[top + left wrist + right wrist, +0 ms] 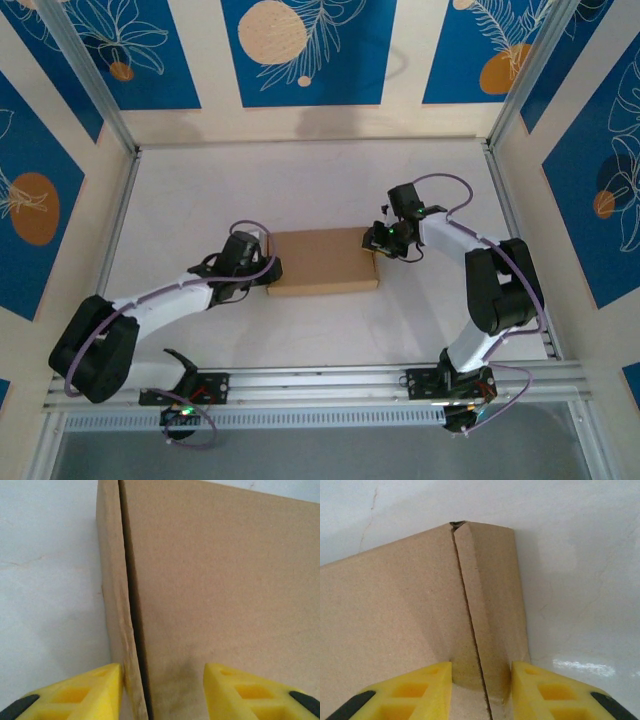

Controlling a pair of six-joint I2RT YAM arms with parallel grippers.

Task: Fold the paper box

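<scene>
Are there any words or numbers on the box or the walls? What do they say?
None to read.
The paper box is plain brown cardboard, no print.
The wall panels show only blue and orange leaf pictures, no letters.
The table is blank white.

The paper box (322, 262) lies flat and closed near the middle of the white table (300, 180), with the left gripper (264, 272) at its left edge and the right gripper (378, 240) at its far right corner.
</scene>
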